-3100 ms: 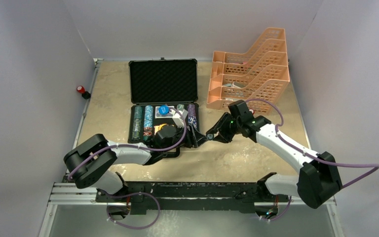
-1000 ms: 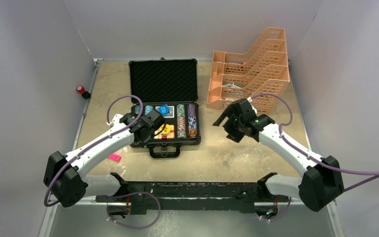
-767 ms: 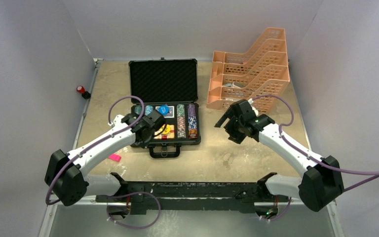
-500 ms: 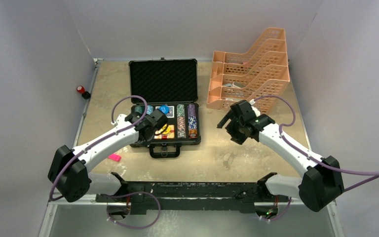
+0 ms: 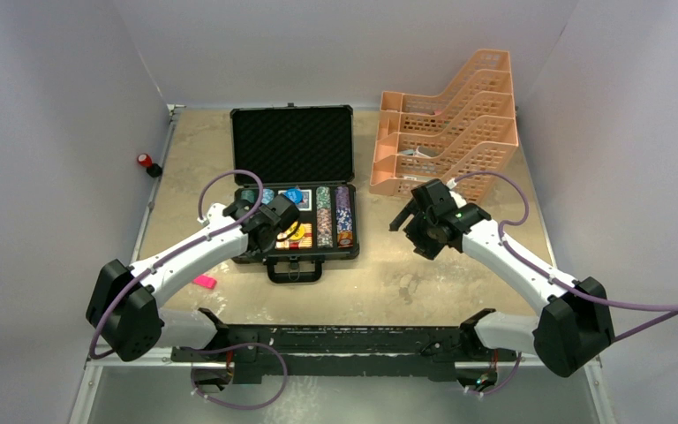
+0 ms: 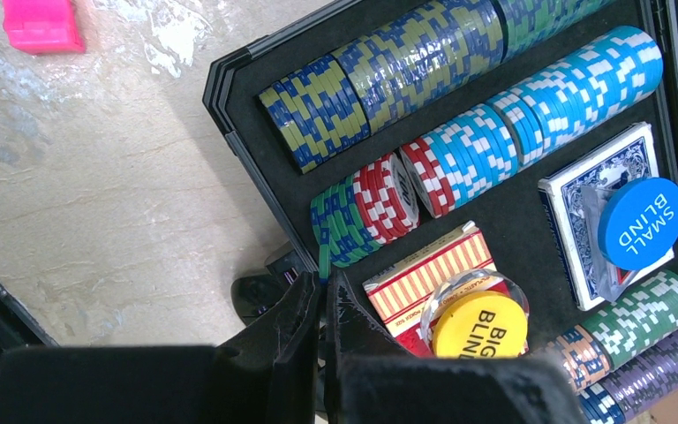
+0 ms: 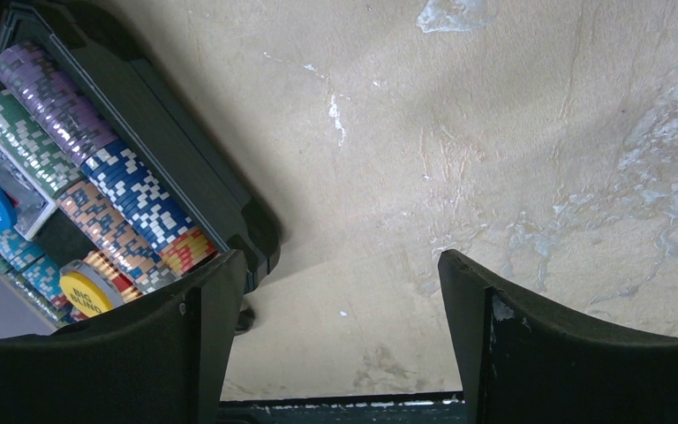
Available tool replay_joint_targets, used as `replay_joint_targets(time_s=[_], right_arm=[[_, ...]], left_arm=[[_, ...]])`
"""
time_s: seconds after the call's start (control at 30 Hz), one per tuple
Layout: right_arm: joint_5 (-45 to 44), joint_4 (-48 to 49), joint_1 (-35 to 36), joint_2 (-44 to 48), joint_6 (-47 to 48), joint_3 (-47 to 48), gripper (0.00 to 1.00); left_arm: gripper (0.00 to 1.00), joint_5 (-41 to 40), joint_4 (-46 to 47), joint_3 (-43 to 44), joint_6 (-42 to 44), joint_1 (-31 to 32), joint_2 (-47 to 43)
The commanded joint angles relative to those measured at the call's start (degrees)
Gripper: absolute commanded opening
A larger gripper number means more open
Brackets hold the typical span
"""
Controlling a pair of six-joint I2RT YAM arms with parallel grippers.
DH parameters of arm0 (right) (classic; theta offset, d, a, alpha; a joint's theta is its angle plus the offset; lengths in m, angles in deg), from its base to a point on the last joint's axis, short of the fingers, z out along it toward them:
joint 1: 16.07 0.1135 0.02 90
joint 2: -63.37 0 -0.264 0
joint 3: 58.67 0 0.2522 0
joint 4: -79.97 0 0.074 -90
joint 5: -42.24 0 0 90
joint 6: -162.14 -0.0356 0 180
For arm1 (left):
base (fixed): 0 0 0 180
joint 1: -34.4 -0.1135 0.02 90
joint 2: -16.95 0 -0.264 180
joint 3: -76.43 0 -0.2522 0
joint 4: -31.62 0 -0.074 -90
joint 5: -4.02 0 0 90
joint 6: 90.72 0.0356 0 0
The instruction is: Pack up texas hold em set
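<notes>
The case [image 5: 291, 146] lies open on the worktop [image 5: 406, 283] at 11 o'clock, with chips [image 6: 459, 159], decks [image 6: 565, 190] and buttons [image 6: 479, 322] in its lower half. The left jaws are closed over that half's 8 o'clock side, tips at a green chip [image 6: 323, 258], perhaps pinching it. The right jaws gape wide, empty, over bare worktop at the case's 3 o'clock.

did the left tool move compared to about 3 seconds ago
Yes. The left tool moved left along the front of the briefcase, from near its right front corner to the front end of its left-hand chip rows.
</notes>
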Motion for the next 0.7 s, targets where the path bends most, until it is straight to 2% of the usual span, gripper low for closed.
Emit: replay_joint_targets(time_s=[0.0,0.3,0.5,0.67], right_arm=[[-1.88,-1.49,-0.26,-0.75,-1.00,1.90,0.82],[-1.00,-0.87,-0.21,0.21,-2.09,-0.45,0.81],[-1.17,-1.45,-0.20,0.35,-1.59,0.10,0.81],[-1.26,-1.84,-0.22,0.95,-1.99,-0.45,0.81]], left_arm=[[0.00,2.17,-2.09,-0.75,-1.69,-0.43,-1.50],[0.00,2.82,-2.00,-1.08,-1.86,-0.40,-1.37],[0.00,2.58,3.14,-2.81,-0.57,-0.41,-0.94],[0.00,-0.96,4.90,-2.76,0.02,-0.44,-2.20]])
